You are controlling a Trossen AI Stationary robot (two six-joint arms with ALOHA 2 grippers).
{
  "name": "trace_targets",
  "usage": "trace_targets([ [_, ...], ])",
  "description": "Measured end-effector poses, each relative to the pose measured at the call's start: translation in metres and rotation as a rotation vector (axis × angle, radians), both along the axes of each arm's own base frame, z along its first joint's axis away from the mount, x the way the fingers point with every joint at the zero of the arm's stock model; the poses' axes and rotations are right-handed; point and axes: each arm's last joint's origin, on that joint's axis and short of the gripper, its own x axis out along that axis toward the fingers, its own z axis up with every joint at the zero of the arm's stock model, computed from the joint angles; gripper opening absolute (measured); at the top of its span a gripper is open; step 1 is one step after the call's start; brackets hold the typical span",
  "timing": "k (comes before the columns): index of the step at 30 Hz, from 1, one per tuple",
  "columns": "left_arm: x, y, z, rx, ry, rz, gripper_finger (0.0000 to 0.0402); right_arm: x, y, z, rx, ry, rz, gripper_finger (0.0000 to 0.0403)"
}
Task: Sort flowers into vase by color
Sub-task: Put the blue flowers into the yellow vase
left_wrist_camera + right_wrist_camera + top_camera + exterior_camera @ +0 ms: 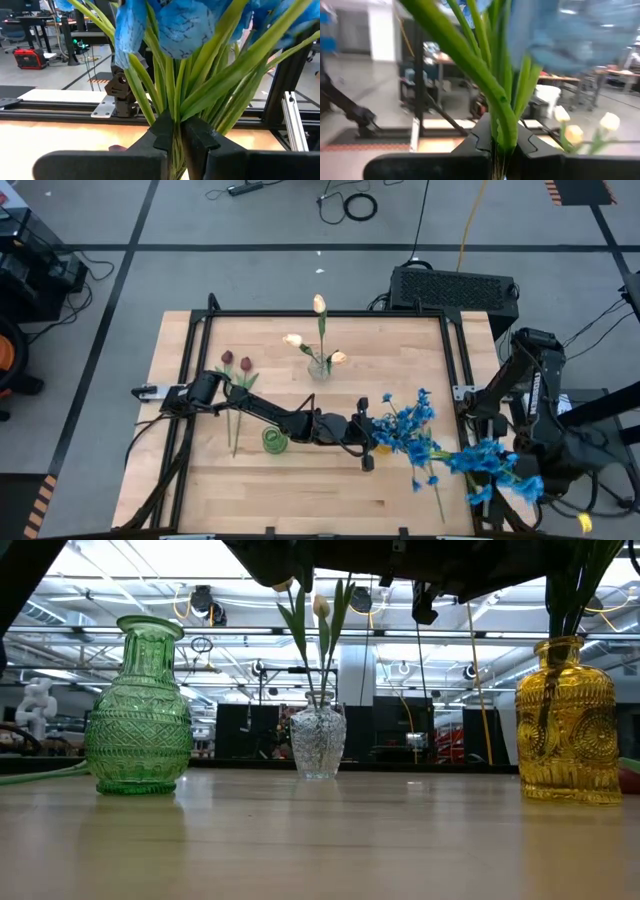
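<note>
Blue flowers [405, 423] stand in the yellow vase [568, 725], right of the table's middle. My left gripper [175, 139] reaches in from the left and is shut on their stems above the vase. My right gripper [502, 145] is shut on another blue flower [490, 460], held high over the table's right near corner. Cream tulips [319, 305] stand in the clear vase [318, 740] at the far middle. Two dark red tulips [236, 364] lie flat on the table at the left. The green vase [140, 710] holds nothing that shows. My left gripper pinches several green stems [176, 120] of the blue flowers between its two fingers, below the blooms. The fingers come level from the table's left and lie across the stems. The stems stand upright and run down into the yellow vase [383, 446]. My right gripper pinches the green stem and leaves [504, 125] of a blue flower between its two fingers, well below the bloom. The fingers are level and lie across the stem. The flower rises above the fingers, tilted, lifted clear of the table.
A thin green stem [437, 502] of a red tulip lying on the table reaches toward the table's near edge, right of the middle. A black metal frame [330, 314] runs around the table top. Bare wood lies along the near left.
</note>
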Motion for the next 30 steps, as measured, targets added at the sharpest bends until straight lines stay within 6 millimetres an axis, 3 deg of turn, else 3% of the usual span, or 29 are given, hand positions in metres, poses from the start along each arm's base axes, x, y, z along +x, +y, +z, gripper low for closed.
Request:
trace_targets([
  [5,0.0,0.0,0.0,0.001,0.002,0.0,0.0031,-0.002,-0.012,0.017,0.004,-0.076,0.048,0.0008],
  [10,0.0,-0.002,0.0,0.002,0.003,-0.012,0.0031,-0.016,-0.036,0.036,-0.011,-0.109,0.07,0.0008],
  [18,-0.006,-0.011,0.01,0.043,0.0,-0.045,0.0031,-0.01,-0.063,0.045,-0.039,-0.066,-0.022,0.0008],
  [30,-0.012,-0.026,0.007,0.068,0.081,-0.073,0.0031,-0.02,-0.14,0.056,-0.04,-0.011,-0.176,0.0008],
])
